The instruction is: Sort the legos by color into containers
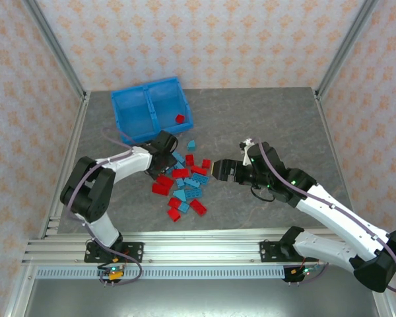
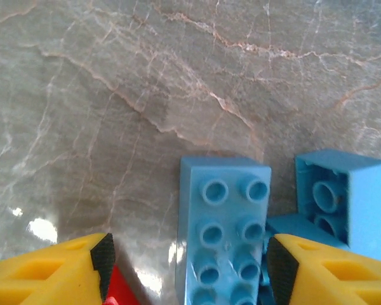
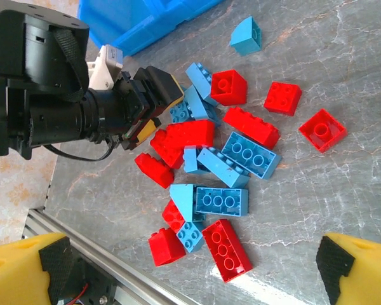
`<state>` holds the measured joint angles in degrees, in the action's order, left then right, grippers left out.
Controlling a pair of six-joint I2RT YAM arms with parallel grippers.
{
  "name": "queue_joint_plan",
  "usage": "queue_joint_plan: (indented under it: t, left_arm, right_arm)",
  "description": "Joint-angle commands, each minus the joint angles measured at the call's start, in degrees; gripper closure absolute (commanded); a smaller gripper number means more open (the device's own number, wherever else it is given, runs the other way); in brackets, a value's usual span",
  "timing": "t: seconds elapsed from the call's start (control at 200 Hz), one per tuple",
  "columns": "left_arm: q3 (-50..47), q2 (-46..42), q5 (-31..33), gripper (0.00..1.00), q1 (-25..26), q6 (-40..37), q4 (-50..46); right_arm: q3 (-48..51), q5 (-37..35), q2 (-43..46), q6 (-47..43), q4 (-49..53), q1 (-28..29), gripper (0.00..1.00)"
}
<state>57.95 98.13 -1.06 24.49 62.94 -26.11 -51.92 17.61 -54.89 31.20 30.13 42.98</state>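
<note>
While the grey marbled table point(image 1: 264, 119) spans the whole cell, the translucent blue bin point(image 1: 122, 109) sits at its far left, its two compartments side by side with a wall between them. The left arm point(image 1: 112, 168) reaches from the near left towards the middle, and the right arm point(image 1: 330, 208) reaches in from the near right. The loose legos point(image 1: 185, 185), red and light blue mixed, lie in a heap between the two arms, near of the bin. The left gripper point(image 2: 187, 260) is down at the far left edge of the heap, its jaws apart and straddling a light blue brick point(image 2: 225, 229); the right pad is at the brick's edge, while bare table shows between the left pad and the brick. The right gripper point(image 3: 193, 264) hangs over the heap's right side with its jaws spread wide and nothing held. One red brick point(image 1: 179, 119) lies in the bin's right compartment, at its near right corner.
</note>
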Motion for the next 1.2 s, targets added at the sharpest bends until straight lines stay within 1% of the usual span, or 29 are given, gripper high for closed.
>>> queue_joint_plan:
  t: [0.0, 0.13, 0.245, 0.355, 0.385, 0.541, 0.651, 0.741, 0.826, 0.921, 1.051, 1.196]
  left_arm:
    - [1.8, 2.1, 1.8, 0.36, -0.9, -2.1, -1.3]
    - [1.4, 3.6, 2.0, 0.37, -1.1, -3.9, -1.4]
    - [-0.4, 3.7, 1.9, 0.44, -1.1, -4.8, -1.8]
    - [-3.1, 3.9, 1.7, 0.47, -1.6, -6.5, -1.7]
    - [-3.8, 3.9, 1.5, 0.48, -1.9, -6.9, -1.4]
    - [-7.3, 2.0, 1.1, 0.64, -2.6, -7.8, -0.5]
    - [-6.0, -1.3, 2.6, 0.68, -2.9, -9.4, -4.8]
    - [-2.2, -5.7, 4.5, 0.68, -3.4, -11.7, -11.0]
    - [3.8, -9.5, 8.6, 0.68, -4.5, -15.5, -17.3]
    - [12.1, -10.6, 11.6, 0.68, -7.5, -20.0, -22.6]
    - [22.6, -7.8, 13.2, 0.68, -12.0, -24.8, -24.7]
    - [36.3, 0.9, 17.9, 0.68, -14.2, -29.3, -26.2]
  right_arm:
    - [-0.4, -2.3, 1.1, 0.8, 1.7, 0.0, 0.0]
    - [-0.2, -3.1, 1.5, 1.3, 1.6, 0.0, 0.0]
    - [-0.6, -4.3, 1.3, 1.4, 1.6, 0.0, 0.0]
    - [-0.8, -5.5, 0.8, 1.4, 1.0, 0.0, 0.0]
    - [-0.9, -5.8, 0.5, 1.3, 0.7, 0.0, 0.01]
    - [-2.9, -6.4, -1.9, 0.4, 1.0, 0.0, 0.01]
    - [-6.4, -6.7, -4.2, -0.2, 3.2, 0.0, 0.01]
    - [-9.9, -4.7, -6.2, -0.5, 6.2, 0.0, 0.01]
    - [-12.3, -1.2, -7.8, -0.4, 8.3, 0.0, 0.0]
    - [-13.5, 0.6, -8.5, 1.0, 8.4, 0.0, 0.01]
    - [-14.6, -1.8, -8.6, 3.4, 8.5, 0.0, 0.01]
    - [-15.3, -5.1, -8.3, 4.7, 9.8, 0.0, 0.01]
